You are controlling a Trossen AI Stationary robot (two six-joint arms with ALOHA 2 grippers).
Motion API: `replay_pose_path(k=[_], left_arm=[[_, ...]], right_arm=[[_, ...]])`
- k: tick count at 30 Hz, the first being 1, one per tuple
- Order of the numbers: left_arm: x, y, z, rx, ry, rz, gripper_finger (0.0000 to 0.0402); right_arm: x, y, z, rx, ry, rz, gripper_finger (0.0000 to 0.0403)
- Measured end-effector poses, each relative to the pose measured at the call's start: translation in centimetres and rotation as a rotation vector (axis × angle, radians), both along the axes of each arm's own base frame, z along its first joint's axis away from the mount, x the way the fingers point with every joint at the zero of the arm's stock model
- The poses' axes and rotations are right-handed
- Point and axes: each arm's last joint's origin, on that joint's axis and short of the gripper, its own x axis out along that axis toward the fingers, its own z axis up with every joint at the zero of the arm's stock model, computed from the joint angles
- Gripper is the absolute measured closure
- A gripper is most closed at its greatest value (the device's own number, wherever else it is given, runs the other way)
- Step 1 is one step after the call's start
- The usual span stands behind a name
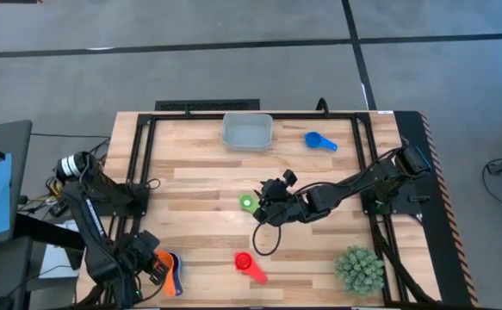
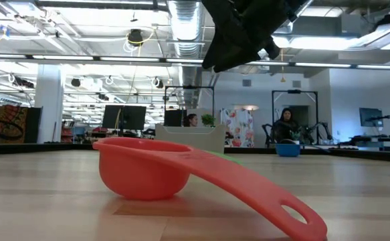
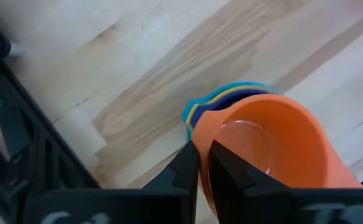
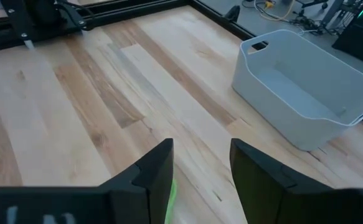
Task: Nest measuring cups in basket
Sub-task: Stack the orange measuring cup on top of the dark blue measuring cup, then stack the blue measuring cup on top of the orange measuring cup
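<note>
A nested stack of measuring cups (image 1: 173, 274) is at the table's near left corner, orange on top with yellow, blue and light blue rims (image 3: 231, 92) under it. My left gripper (image 1: 158, 265) is shut on it. The green cup (image 1: 247, 203) lies mid-table, and my right gripper (image 1: 264, 203) hovers open just to its right. A sliver of that green cup (image 4: 170, 193) shows between its fingers (image 4: 200, 149). The red cup (image 2: 148, 171) rests on its bowl and handle tip near the near edge. A blue cup (image 1: 321, 141) lies right of the pale basket (image 1: 247, 132) at the far edge. My left gripper (image 3: 198, 152) grips the orange top cup by its rim wall (image 3: 201, 134), on the side nearest the wrist. One finger (image 3: 228, 165) is inside the bowl and the other (image 3: 184, 165) is outside. Whether the stack rests on the table, I cannot tell.
A spiky green plant (image 1: 359, 269) stands at the near right corner. A black frame (image 1: 143, 155) borders the table's left, far and right sides. Bare wood lies between the green cup and the basket (image 4: 306, 87). People and desks show in the room behind.
</note>
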Motion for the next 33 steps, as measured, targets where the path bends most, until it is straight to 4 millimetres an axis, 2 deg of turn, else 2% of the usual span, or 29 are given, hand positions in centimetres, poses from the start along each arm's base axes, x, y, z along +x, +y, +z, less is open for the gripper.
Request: replay_pose_path(k=[4, 12, 17, 21, 24, 27, 33], left_arm=[[0.5, 0.3, 0.1, 0.026, -0.053, 0.02, 0.0361], [0.2, 0.2, -0.1, 0.001, 0.041, -0.013, 0.0291], [0.2, 0.3, -0.1, 0.038, 0.028, -0.065, 0.0267], [0.7, 0.7, 0.0, 0.104, -0.008, -0.128, 0.0265], [1.3, 1.1, 0.1, 0.215, -0.077, -0.224, 0.027], [2.7, 1.8, 0.1, 0.281, -0.096, -0.304, 0.0282], [5.2, 4.0, -1.3, 0.335, -0.053, -0.394, 0.0305]], right_arm=[[0.0, 0.0, 0.0, 0.002, 0.002, 0.002, 0.0214], [-0.2, 0.5, -0.1, 0.001, 0.007, 0.016, 0.0208], [-0.3, 0.8, -0.1, -0.001, 0.014, 0.026, 0.0211], [-1.0, 0.6, 0.3, 0.017, 0.039, 0.019, 0.0208], [-1.7, 0.3, 1.6, 0.1, 0.037, 0.078, 0.0206], [-2.5, -0.2, 3.0, 0.142, 0.039, 0.123, 0.0205], [-4.5, -3.3, 3.7, 0.173, 0.154, 0.006, 0.0204]])
